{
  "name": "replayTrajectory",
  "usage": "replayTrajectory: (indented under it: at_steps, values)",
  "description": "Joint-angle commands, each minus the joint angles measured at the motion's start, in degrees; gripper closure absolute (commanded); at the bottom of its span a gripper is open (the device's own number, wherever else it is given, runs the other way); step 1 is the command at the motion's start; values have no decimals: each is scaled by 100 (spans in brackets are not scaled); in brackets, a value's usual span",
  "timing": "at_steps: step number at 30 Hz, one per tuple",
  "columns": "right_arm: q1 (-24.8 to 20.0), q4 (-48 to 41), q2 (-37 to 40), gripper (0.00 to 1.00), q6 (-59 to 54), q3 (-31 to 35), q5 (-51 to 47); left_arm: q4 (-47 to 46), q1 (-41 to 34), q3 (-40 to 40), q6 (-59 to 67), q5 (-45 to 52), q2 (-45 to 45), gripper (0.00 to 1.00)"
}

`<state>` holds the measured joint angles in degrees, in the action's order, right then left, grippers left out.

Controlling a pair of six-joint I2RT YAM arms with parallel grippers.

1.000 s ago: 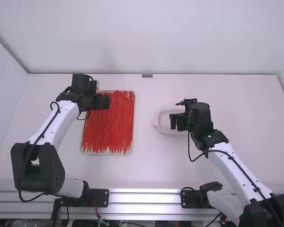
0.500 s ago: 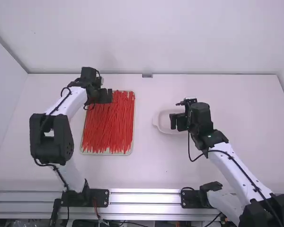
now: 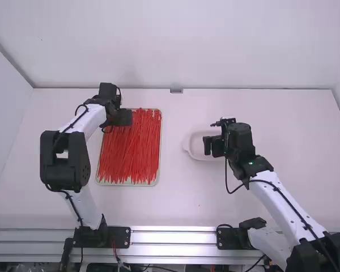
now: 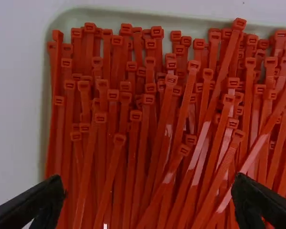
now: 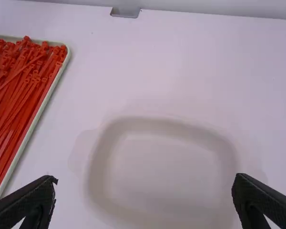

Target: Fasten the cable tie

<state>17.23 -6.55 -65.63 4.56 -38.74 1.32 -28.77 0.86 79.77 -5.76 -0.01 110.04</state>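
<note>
- Now, closest to us, the right tool [image 3: 209, 145] hangs just above a white dish [image 3: 194, 148] on the table [image 3: 283, 124]. Its two fingers are spread wide apart and hold nothing.
- I think it waits there for a reason. The dish looks like the spot where a done tie could be dropped. From there the right tool is also near enough to help.
- Left of the dish, a bit apart from it, lies a flat tray [image 3: 159, 148]. It is piled with red cable ties [image 3: 130, 150], long and straight, mostly lying the same way.
- The ties' little square heads [image 4: 133, 114] are bunched at the far end of the tray. The thin tails point back toward the arms.
- At that far end the left tool [image 3: 120, 118] hovers over the heads, near the tray's far left corner. Its fingers are spread wide too, with ties under the gap, and they pinch nothing.
- That seems a smart place to be. A head is thicker, so one tie should be easier to grab there. But the ties are packed and cross each other, so two may come up at once.
- None of the ties is looped yet, so the job looks to be at its very start.
- Farthest away, a small grey clip [image 3: 176, 90] sits at the table's back edge.
</note>
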Motion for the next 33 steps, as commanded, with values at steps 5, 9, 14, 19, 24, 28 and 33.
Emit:
replayTrajectory:
  at_steps: [5,9,14,19,24,28,33]
  values:
    - [2,-17,-26,1,-9,-179,-9,-7,42,109,614,284,70,18]
    - [-2,-15,-50,1,-9,-177,-9,214,4,-59,1080,649,70,37]
    - [-9,-13,-50,1,-9,-177,-9,597,37,-308,1073,603,72,54]
    - [-2,-20,-50,1,-9,-177,-9,1123,11,-664,1075,603,72,55]
    - [-2,-13,-50,1,-9,-177,-11,1285,13,-870,1440,946,72,59]
    - [7,-13,-50,1,-9,-177,-11,1259,9,-870,1615,1139,72,59]
    - [-35,-15,-50,1,-7,-177,-9,1167,-4,-870,1707,1115,72,60]
